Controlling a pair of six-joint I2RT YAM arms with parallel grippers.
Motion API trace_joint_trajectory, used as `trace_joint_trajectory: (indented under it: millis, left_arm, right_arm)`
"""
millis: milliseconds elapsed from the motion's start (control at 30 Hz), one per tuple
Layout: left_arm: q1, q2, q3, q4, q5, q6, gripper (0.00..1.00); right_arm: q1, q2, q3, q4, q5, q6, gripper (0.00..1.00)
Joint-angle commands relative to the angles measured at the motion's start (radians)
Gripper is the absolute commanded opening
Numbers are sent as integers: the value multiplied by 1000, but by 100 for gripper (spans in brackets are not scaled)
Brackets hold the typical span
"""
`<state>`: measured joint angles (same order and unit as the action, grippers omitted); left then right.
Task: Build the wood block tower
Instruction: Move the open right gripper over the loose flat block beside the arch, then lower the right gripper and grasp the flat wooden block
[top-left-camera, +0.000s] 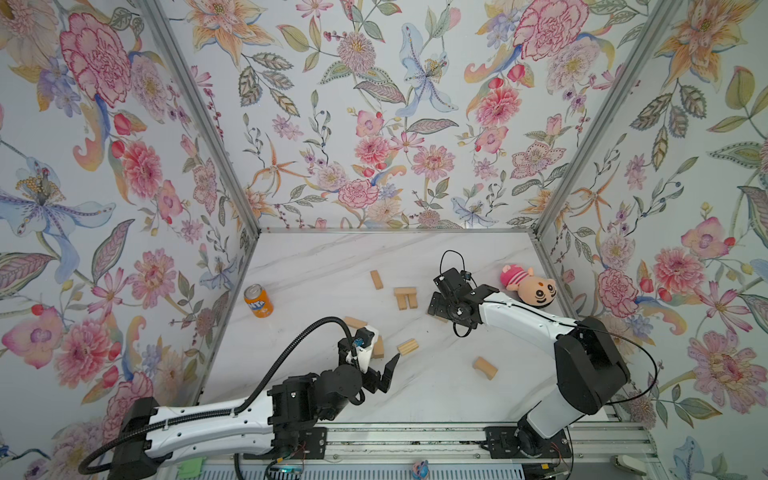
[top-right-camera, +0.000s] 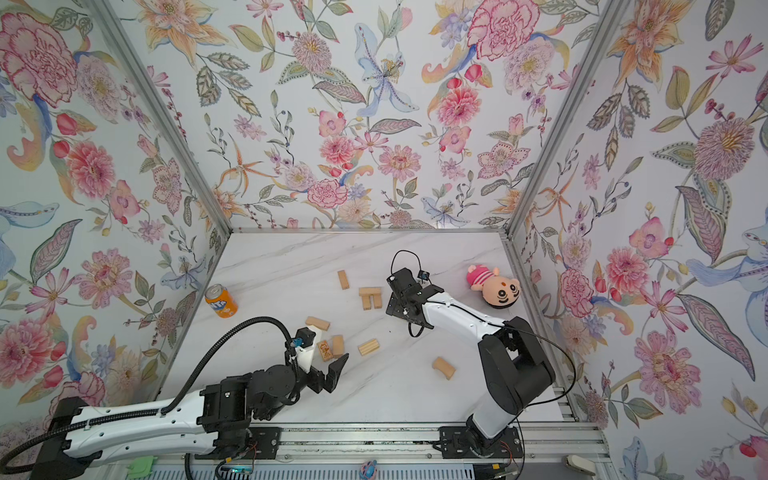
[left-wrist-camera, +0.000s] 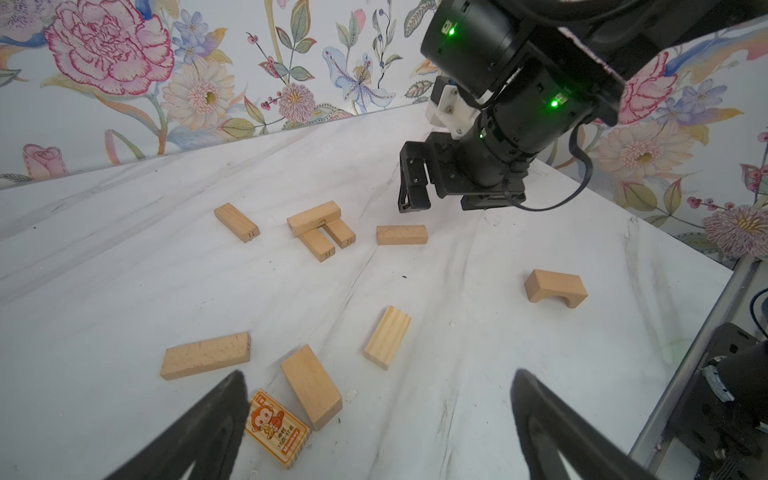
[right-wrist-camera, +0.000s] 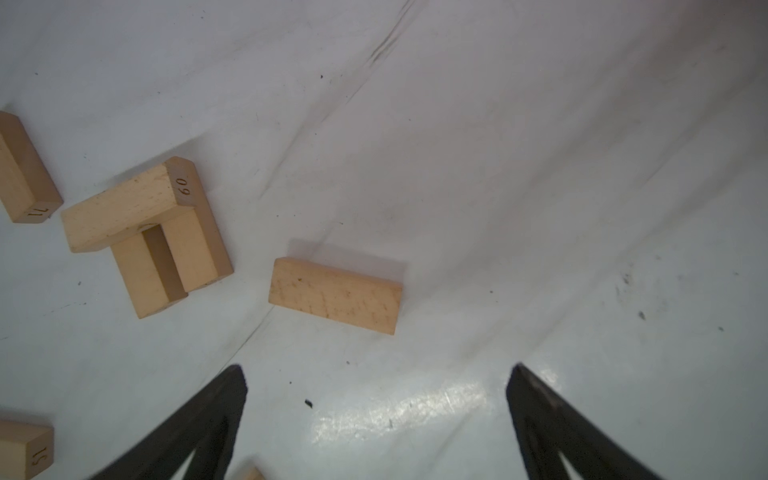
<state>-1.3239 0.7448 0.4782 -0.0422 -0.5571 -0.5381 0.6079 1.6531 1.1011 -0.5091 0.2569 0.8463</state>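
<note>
Plainly, the tower (top-left-camera: 406, 296) was barely begun: two wood blocks (left-wrist-camera: 318, 245) lay side by side on the desk (top-left-camera: 316, 257) with a third laid across them, toward the back wall. The right fingers (right-wrist-camera: 208, 415) hung spread wide and empty above a plain block (right-wrist-camera: 334, 295), which lay flat just beside that start without touching it. The left fingers (left-wrist-camera: 199, 428) were likewise wide apart and held nothing. They sat beside the monkey-print block (left-wrist-camera: 276, 430), with a ridged block (left-wrist-camera: 388, 336) just ahead.

The step in hand looked to be fetching the plain block for the crossed layer. To do it well, the wrist probably needed turning so the fingers would close across the block's narrow width rather than along its length. Then a straight, centred descent, with the nearer finger clear of the stack. The block should rise well above the top piece before crossing over, go down parallel to that piece, and be released only once resting flat. The left arm had best hold off from the stack.
</note>
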Motion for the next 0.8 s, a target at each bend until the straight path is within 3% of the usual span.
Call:
trace_joint_trajectory:
  millis: [0, 767]
  left_arm:
    - [31, -18, -16, 6, 5, 28, 99]
    - [196, 96, -48, 168, 199, 89, 99]
  right_arm:
    - [-12, 58, 42, -4, -44, 27, 99]
    - [-37, 187, 148, -25, -58, 44, 98]
